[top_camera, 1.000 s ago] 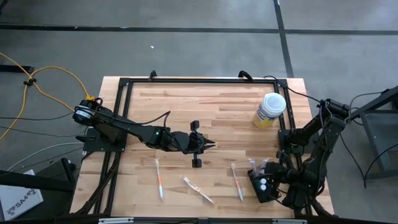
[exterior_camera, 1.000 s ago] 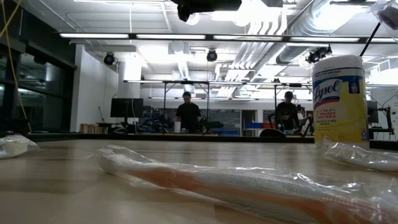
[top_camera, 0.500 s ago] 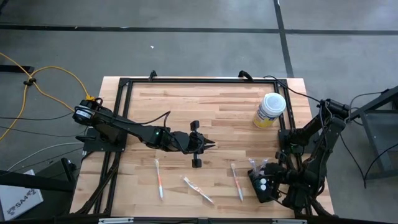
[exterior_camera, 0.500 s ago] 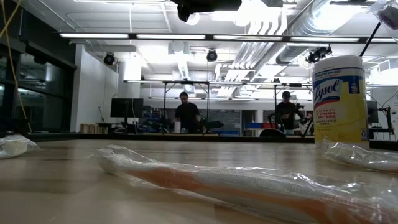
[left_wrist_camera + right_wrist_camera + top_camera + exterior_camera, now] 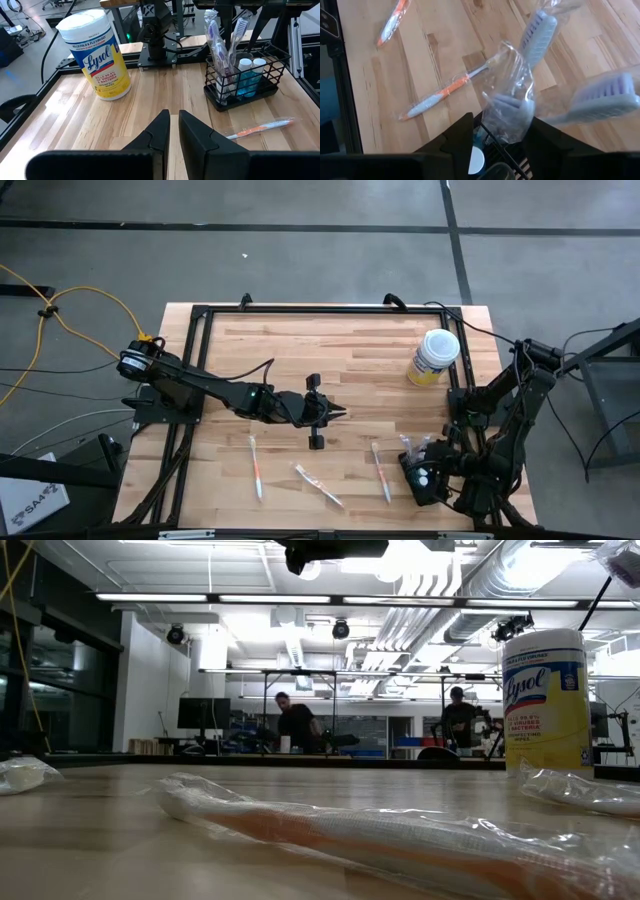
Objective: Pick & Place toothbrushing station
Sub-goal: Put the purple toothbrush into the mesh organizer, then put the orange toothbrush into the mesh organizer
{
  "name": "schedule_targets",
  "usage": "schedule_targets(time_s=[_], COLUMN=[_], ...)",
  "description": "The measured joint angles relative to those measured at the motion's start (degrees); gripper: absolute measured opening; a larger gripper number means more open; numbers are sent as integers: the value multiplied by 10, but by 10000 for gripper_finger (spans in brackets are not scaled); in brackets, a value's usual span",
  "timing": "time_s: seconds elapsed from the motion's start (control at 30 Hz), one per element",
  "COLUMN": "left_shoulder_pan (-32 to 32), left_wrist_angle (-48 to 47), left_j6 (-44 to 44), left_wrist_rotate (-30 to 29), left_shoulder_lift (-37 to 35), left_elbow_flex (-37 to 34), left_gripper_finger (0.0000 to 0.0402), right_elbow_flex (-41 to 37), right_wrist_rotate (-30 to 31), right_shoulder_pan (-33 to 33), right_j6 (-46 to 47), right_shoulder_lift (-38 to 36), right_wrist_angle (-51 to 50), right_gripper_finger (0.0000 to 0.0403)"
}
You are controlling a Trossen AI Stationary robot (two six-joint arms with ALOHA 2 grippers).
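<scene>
Left gripper (image 5: pixel 338 414) waits at mid-table (fingers nearly together), right gripper (image 5: pixel 420 470) low, fingers parted.

Grey concrete floor (image 5: pixel 300 250); bright ceiling strip lights (image 5: pixel 300 597) over distant workbenches (image 5: pixel 330 753).

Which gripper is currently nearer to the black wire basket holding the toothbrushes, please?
The right. The right gripper hangs directly over the black wire basket at the table's right front, while the left gripper waits near the table's middle, well apart from it.
</scene>
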Motion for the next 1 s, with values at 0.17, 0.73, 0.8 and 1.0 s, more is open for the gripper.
schedule_targets(time_s=[0.17, 0.73, 0.8, 1.0], left_shoulder_pan=[0, 0, 0, 0], left_wrist_angle=[0, 0, 0, 0], left_j6=[0, 0, 0, 0], left_wrist_rotate=[0, 0, 9, 12], left_shoulder_lift=[0, 0, 0, 0], left_elbow_flex=[0, 0, 0, 0], left_gripper_finger=[32, 32, 32, 32], right_elbow_flex=[0, 0, 0, 0], right_wrist_rotate=[-13, -70, -85, -112], right_shoulder_pan=[0, 0, 0, 0], right_j6=[0, -8, -11, -11], right_shoulder_lift=[0, -25, -25, -25], right_wrist_angle=[0, -18, -24, -24], right_gripper_finger=[141, 139, 139, 139])
